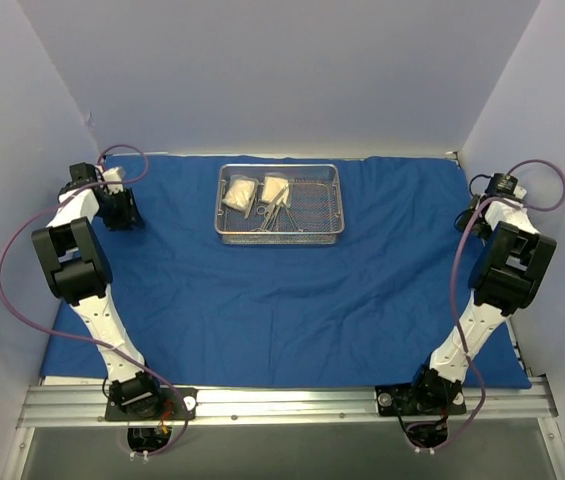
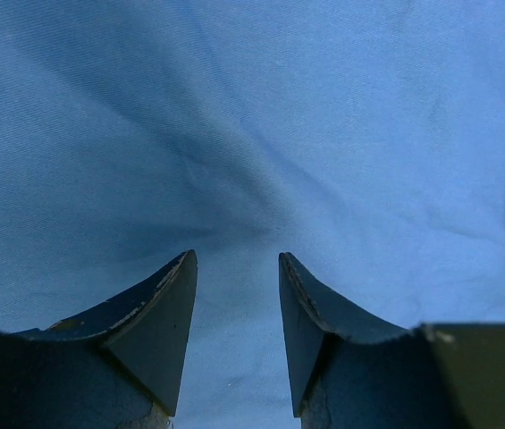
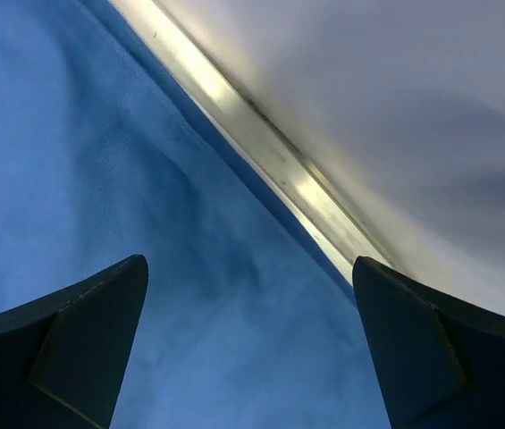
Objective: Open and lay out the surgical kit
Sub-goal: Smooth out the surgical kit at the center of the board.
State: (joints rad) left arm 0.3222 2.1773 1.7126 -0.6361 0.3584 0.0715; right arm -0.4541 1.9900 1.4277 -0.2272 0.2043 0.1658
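Both arm bases (image 1: 142,398) are seen bolted to an aluminium rail (image 1: 282,402) along the near edge. Beyond it, the blue cloth wrap (image 1: 262,300) is spread out flat and lightly creased. Toward the far left corner, the left pincer (image 2: 234,255) is held low over the cloth, its jaws partly apart with nothing clamped between them. At the far right, the right pincer (image 3: 248,259) is spread wide and empty above the cloth's border and a metal strip (image 3: 261,147). Farthest back, near the centre, the wire-mesh tray (image 1: 280,238) stands on the cloth. Two white gauze packets (image 1: 239,192) and silver instruments (image 1: 272,215) are gathered in its left half.
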